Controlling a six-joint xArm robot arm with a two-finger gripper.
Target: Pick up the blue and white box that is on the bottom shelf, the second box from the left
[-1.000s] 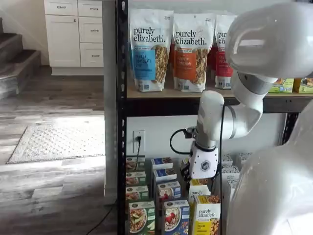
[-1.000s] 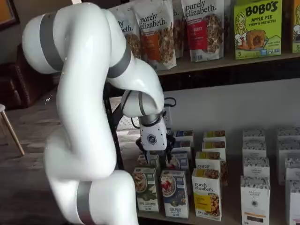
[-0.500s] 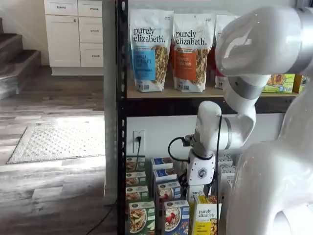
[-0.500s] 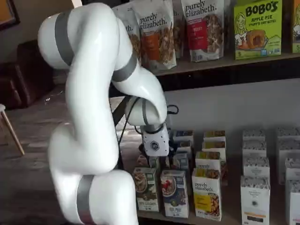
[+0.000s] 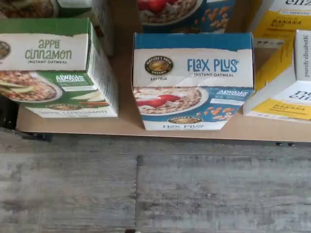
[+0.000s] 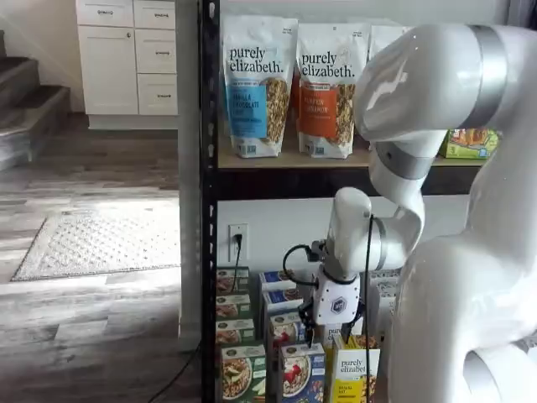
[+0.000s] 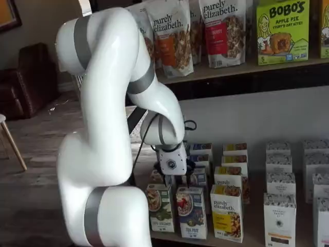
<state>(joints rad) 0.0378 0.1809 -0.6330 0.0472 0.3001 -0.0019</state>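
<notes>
The blue and white box [image 5: 193, 80] stands untouched at the bottom shelf [image 5: 121, 124] front edge, green carton [image 5: 56, 68] at its nine o'clock, while the pincer [image 7: 181, 178] hovers just above, open and empty, descent, grasp and lift remaining.

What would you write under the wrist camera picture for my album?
Looking down at the blue and white box at the bottom shelf edge, between green and yellow cartons.
</notes>
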